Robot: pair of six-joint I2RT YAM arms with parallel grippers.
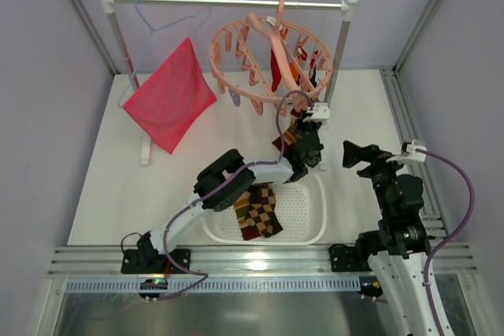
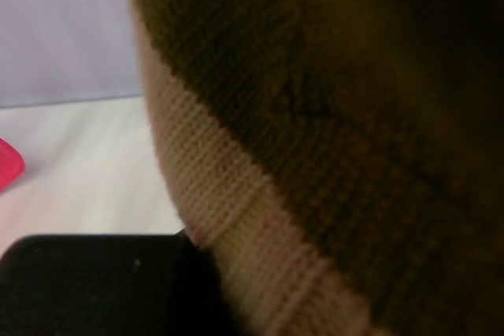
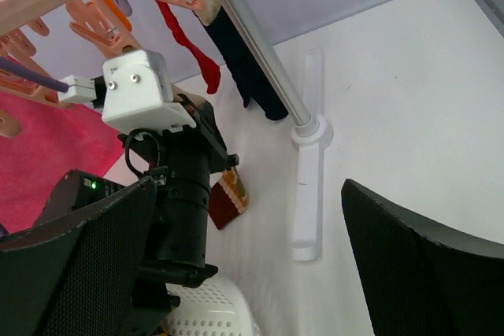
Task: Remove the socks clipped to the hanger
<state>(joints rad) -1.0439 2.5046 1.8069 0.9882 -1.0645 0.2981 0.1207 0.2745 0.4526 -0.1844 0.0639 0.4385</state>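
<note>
The salmon-pink ring hanger (image 1: 268,60) hangs from the rack bar, with a red sock (image 1: 276,72) and a dark sock (image 1: 313,76) still clipped to it. My left gripper (image 1: 289,139) is just below the ring, shut on a brown and tan sock (image 1: 280,144). That sock (image 2: 331,155) fills the left wrist view and hides the jaws, and a black finger (image 2: 94,285) shows at the lower left. An argyle sock (image 1: 260,210) lies in the white basket (image 1: 311,222). My right gripper (image 1: 356,153) is open and empty to the right. Its view shows the held sock (image 3: 224,202), the red sock (image 3: 185,41) and the dark sock (image 3: 244,68).
A pink-red cloth (image 1: 169,96) hangs on a light-blue wire hanger (image 1: 157,25) at the left of the rack. The rack's right pole (image 3: 260,60) and white foot (image 3: 307,194) stand just beyond the left gripper. Frame rails run along the right and near edges.
</note>
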